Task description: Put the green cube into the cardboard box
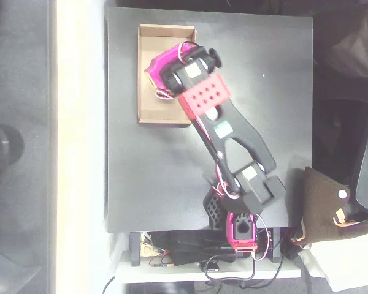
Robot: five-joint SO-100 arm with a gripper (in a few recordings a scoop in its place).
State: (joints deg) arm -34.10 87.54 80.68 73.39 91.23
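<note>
Magenta gripper (pixel 152 68) over the cardboard box (pixel 148 110) — jaws (hidden) unreadable

Links: my black plastic arm (pixel 233 131), forked near my base.
Joints: magenta housings.
Plate: my red block (pixel 202 96), rows of holes.
Cables: red-white wires at my base.
Label: small green-white sticker.

I work in what looks like a lab or hobby bench: a black table (pixel 159 184) under my jaws, loose cables (pixel 190 260) far behind them at my base, grey floor (pixel 18 184) beyond the table.
</note>
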